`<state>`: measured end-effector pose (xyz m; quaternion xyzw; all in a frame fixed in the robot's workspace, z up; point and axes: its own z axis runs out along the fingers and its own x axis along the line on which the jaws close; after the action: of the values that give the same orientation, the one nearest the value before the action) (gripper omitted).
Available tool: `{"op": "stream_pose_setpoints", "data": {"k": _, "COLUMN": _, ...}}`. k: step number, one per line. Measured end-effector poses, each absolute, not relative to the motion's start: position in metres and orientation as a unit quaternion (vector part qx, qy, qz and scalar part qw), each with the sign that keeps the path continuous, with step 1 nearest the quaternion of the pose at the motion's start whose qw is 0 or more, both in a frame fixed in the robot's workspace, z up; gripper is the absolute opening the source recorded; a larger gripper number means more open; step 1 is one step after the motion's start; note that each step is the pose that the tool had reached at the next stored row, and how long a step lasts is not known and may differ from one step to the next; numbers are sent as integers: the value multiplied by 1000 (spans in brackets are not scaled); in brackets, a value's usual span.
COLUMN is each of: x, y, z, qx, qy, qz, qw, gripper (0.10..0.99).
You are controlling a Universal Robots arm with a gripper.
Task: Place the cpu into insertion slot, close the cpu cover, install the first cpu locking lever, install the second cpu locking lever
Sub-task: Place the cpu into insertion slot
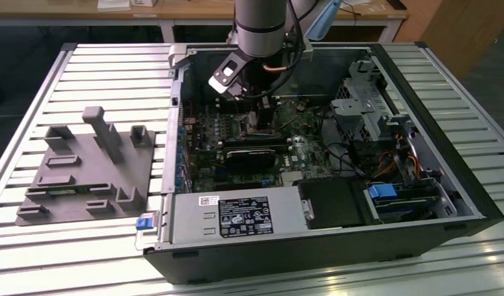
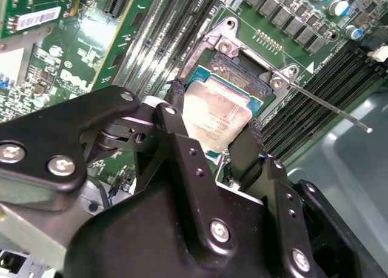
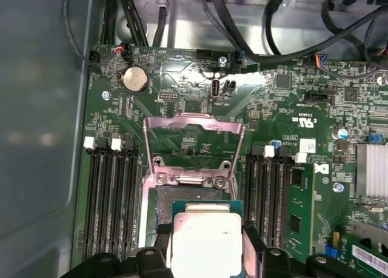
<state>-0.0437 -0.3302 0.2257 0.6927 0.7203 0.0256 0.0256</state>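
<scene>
My gripper (image 1: 258, 126) reaches down into the open computer case over the motherboard. In both wrist views its black fingers (image 2: 176, 96) flank the cpu (image 2: 212, 123), a flat silver-topped chip with a green rim, and are shut on its two sides. The cpu (image 3: 206, 248) hangs just over the insertion slot (image 3: 182, 199), whose dark frame shows past the chip's edge. The cpu cover (image 3: 194, 122) stands swung open beyond the slot. A thin locking lever (image 2: 330, 107) sticks out raised beside the slot.
Long black memory slots (image 3: 109, 193) run along both sides of the slot. The power supply (image 1: 235, 216) and the drive cage (image 1: 375, 111) crowd the case, with cables (image 3: 254, 42) along the board's edge. A grey fixture block (image 1: 87, 166) sits on the slatted table at the exterior view's left.
</scene>
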Motion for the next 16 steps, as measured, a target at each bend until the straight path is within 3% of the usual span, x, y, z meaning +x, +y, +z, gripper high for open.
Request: {"op": "stream_pose_setpoints", "data": {"k": 16, "x": -45, "y": -325, "z": 210, "qx": 701, "qy": 712, "qz": 25, "qw": 27, "gripper": 541}}
